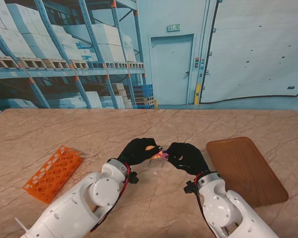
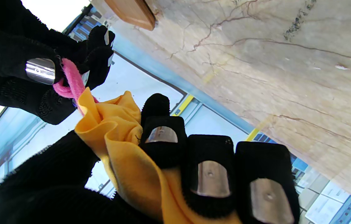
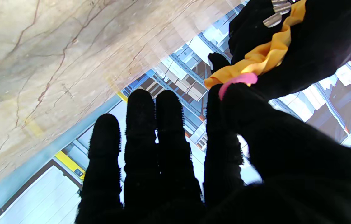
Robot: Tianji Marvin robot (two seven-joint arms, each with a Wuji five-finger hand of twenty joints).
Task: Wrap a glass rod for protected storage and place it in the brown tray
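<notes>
The left hand (image 2: 175,174) had its black fuzzy fingers closed on a soft yellow cloth (image 2: 122,146). The right hand (image 1: 186,156) pinched a pink loop (image 2: 69,81) at the cloth's tip. Only the wrist views showed the loop clearly. The rod stayed hidden. The flat brown tray (image 1: 246,171) lay beside the right hand on the marble desk (image 1: 89,129).

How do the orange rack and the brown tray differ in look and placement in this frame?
The orange rack is bright orange and perforated with rows of holes; the brown tray is a plain, solid brown surface. The rack lies at the left, beside the left arm; the tray lies at the right, beside the right arm. The tray looks larger. Both lie flat and askew on the marble table, holding nothing.
</notes>
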